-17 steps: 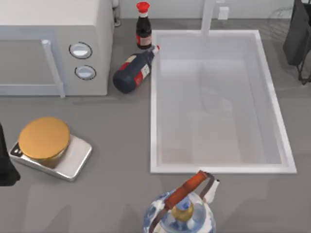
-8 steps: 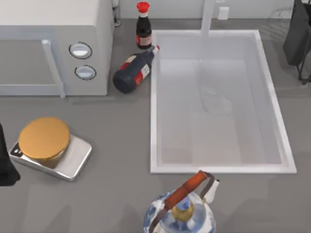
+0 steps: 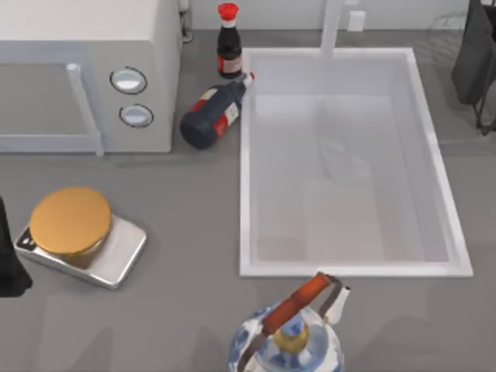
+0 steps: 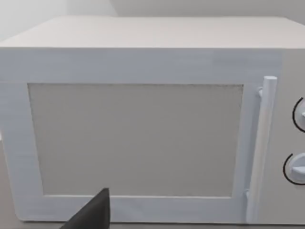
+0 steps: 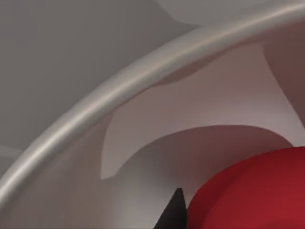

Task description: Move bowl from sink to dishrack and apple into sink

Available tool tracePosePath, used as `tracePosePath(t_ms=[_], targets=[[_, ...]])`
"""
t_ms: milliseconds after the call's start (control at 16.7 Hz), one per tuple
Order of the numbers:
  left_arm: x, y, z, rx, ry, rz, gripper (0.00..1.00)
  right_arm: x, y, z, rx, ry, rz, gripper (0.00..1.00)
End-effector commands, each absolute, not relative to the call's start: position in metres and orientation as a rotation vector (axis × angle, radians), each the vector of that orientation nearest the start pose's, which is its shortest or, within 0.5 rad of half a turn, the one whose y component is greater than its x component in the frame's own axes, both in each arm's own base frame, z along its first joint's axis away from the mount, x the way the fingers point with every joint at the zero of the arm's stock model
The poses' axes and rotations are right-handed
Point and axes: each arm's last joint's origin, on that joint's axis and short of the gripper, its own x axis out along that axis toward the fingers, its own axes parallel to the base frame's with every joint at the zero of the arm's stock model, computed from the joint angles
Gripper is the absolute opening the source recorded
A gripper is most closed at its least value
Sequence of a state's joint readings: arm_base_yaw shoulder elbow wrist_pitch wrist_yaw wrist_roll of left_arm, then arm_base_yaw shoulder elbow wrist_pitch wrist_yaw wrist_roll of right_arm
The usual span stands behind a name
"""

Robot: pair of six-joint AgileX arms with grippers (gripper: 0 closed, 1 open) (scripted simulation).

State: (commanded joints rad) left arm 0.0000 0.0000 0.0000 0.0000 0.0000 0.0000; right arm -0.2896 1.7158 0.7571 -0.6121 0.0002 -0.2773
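Note:
The white sink (image 3: 244,155) lies right of the table's middle, and its pale bottom is bare. The bowl is very close in the right wrist view. In the right wrist view the red apple (image 5: 252,191) looms very close, right beside a dark part of my right gripper (image 5: 172,212), under the bowl's curved pale-grey rim (image 5: 119,90). My right arm (image 3: 474,62) is a dark shape at the back right corner, next to the thin wires of the dishrack (image 3: 443,27). My left arm (image 3: 8,263) is parked at the table's left edge, and its gripper (image 4: 93,215) faces the microwave door.
A white microwave (image 3: 85,70) fills the back left. An upright sauce bottle (image 3: 228,43) and a toppled one (image 3: 213,112) lie by the sink's left rim. A scale with an orange disc (image 3: 74,225) sits front left, and a blue-and-white kettle (image 3: 291,341) sits at the front edge.
A faint shadow on the sink's bottom has faded a little. Neither arm nor any object has visibly moved.

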Motion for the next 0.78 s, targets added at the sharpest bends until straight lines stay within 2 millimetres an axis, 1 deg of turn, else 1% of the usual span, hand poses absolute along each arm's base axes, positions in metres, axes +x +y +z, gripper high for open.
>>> tracePosePath(t_ms=[120, 180, 300, 420, 540, 780], targets=[[0.106, -0.001, 0.160, 0.000, 0.000, 0.000, 1.00, 0.243, -0.072, 0.096, 0.008, 1.571, -0.008, 0.00], [0.106, -0.001, 0.160, 0.000, 0.000, 0.000, 1.00, 0.256, -0.075, 0.125, -0.024, 1.471, -0.037, 0.00], [0.106, -0.001, 0.160, 0.000, 0.000, 0.000, 1.00, 0.257, -0.076, 0.128, -0.024, 1.471, -0.037, 0.00], [0.106, -0.001, 0.160, 0.000, 0.000, 0.000, 1.00, 0.260, -0.076, 0.138, -0.023, 1.474, -0.036, 0.00], [0.106, -0.001, 0.160, 0.000, 0.000, 0.000, 1.00, 0.262, -0.077, 0.154, -0.022, 1.479, -0.035, 0.00], [0.106, -0.001, 0.160, 0.000, 0.000, 0.000, 1.00, 0.261, -0.077, 0.195, -0.022, 1.479, -0.035, 0.00]])
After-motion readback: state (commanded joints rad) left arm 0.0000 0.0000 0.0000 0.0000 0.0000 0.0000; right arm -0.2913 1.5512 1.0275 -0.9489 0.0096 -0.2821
